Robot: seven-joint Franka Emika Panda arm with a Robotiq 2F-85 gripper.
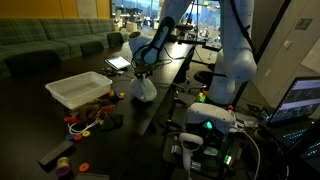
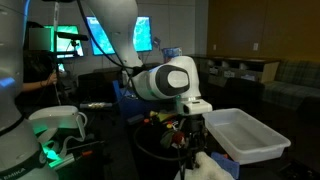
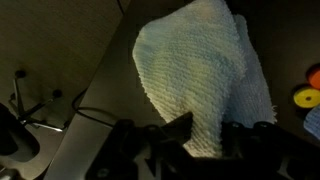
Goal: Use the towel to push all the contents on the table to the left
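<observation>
A white towel [image 1: 145,89] hangs bunched from my gripper [image 1: 140,73] just above the dark table [image 1: 60,130]. In the wrist view the towel [image 3: 200,70] fills the middle, its lower end pinched between my two dark fingers [image 3: 205,140]. In an exterior view only the towel's top [image 2: 207,168] shows at the bottom edge under my gripper [image 2: 194,135]. Small coloured objects [image 1: 88,118] lie scattered on the table beside a white bin. Yellow and orange pieces [image 3: 307,92] show at the right edge of the wrist view.
A white plastic bin [image 1: 78,90] stands on the table by the towel; it also shows in an exterior view [image 2: 250,135]. A tablet [image 1: 120,62] lies farther back. A black bar [image 1: 55,152] lies near the front. Sofas and monitors stand around.
</observation>
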